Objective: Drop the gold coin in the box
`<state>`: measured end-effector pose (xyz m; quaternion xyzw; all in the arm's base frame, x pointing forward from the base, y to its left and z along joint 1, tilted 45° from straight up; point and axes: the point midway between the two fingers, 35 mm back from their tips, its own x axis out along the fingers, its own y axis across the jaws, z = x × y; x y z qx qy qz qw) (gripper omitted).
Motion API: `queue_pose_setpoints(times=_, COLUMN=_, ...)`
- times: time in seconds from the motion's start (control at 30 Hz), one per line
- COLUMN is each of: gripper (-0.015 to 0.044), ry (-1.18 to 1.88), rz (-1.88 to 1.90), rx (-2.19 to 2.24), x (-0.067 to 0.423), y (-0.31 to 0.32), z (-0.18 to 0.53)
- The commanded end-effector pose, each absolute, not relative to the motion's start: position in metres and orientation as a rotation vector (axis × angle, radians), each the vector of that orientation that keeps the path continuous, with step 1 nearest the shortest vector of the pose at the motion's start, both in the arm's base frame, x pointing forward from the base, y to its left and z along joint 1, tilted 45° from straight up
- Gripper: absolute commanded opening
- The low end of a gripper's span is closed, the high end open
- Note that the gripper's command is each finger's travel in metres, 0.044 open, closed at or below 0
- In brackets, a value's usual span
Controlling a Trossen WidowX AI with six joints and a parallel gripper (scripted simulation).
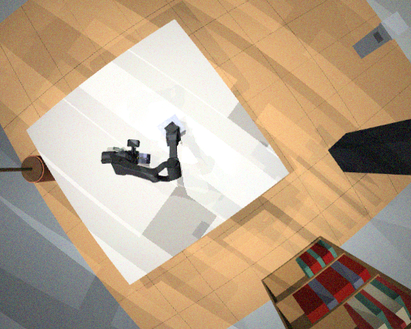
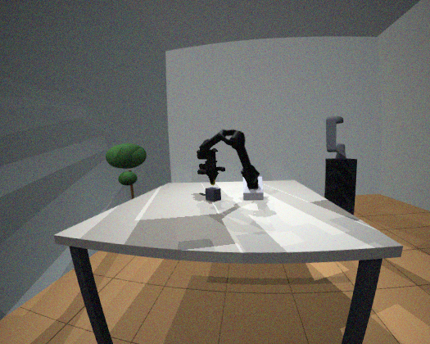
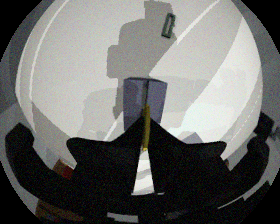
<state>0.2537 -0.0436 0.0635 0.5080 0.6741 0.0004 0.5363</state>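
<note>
My gripper is shut on the gold coin. In the wrist view the coin shows edge-on as a thin gold line between the dark fingers. The gripper points straight down and holds the coin just above the grey box, in line with the box's lid. The slot itself is too small to make out. The dark-green holder stands empty on the table beyond the box. In the top view the gripper covers most of the box.
The arm's base stands on a pale block to the right of the box. The white table carries nothing else. A black pedestal, a small tree and a bookshelf stand off the table.
</note>
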Motion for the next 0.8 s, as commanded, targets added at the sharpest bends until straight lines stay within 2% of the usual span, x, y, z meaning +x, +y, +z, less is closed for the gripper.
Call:
queue_pose_setpoints(times=0.0, gripper=0.0, ry=1.604, rz=0.002, rx=1.208, x=0.2544, y=-0.0442, z=0.0635)
queue_pose_setpoints(times=0.77, gripper=0.0, ry=1.605, rz=-0.005, rx=1.216, x=0.2544, y=-0.037, z=0.0579)
